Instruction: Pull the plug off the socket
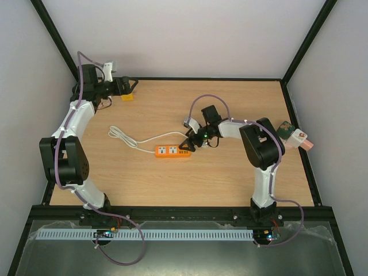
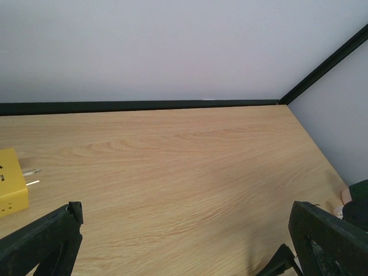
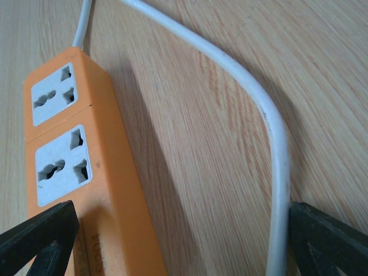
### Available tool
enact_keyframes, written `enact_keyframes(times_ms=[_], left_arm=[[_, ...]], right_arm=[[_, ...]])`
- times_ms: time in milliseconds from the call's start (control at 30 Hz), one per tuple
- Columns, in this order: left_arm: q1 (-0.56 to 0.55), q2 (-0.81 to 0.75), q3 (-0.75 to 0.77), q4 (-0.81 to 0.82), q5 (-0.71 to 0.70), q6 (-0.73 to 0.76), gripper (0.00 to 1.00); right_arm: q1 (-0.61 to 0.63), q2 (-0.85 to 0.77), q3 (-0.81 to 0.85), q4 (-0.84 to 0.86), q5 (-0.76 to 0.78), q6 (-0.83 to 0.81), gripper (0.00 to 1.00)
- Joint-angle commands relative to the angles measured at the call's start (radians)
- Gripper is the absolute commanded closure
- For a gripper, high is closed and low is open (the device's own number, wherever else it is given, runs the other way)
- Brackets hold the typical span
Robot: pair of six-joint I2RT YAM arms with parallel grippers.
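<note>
Between the fingers of the right gripper [image 3: 181, 247], an orange power strip [image 3: 115, 190] of smooth plastic with a faint sheen, its white socket faces [image 3: 57, 167] matt. Just inside the gripper's right-hand finger runs a white cord [image 3: 276, 132] with a smooth, lightly scuffed plastic jacket. The fingers [image 3: 34, 241] are matt black plastic with fine ridged layers. Beneath them is a table [image 3: 201, 115] of pale, satin-smooth wood grain. Just in front of the left gripper [image 2: 184, 247], a yellow plug [image 2: 10, 181] of matt plastic bears two shiny metal prongs [image 2: 31, 172].
</note>
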Motion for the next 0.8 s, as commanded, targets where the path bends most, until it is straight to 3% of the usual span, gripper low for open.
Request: enact_keyframes(times_ms=[0,367,667,767], left_arm=[[0.004,-0.030,-0.005,0.019,0.024,-0.016,0.00],[0.004,-0.023,-0.007,0.021,0.031,-0.026,0.00],[0.004,-0.028,-0.014,0.019,0.035,-0.026,0.00],[0.004,-0.030,-0.017,0.021,0.033,-0.026,0.00]], right_arm=[[0.009,0.047,0.056,-0.181,-0.060,-0.028,0.02],[0.070,0.076,0.118,-0.374,-0.051,-0.190,0.02],[0.128,-0.056,-0.053,-0.042,0.169,-0.082,0.00],[0.131,-0.084,-0.082,0.025,0.221,-0.052,0.06]])
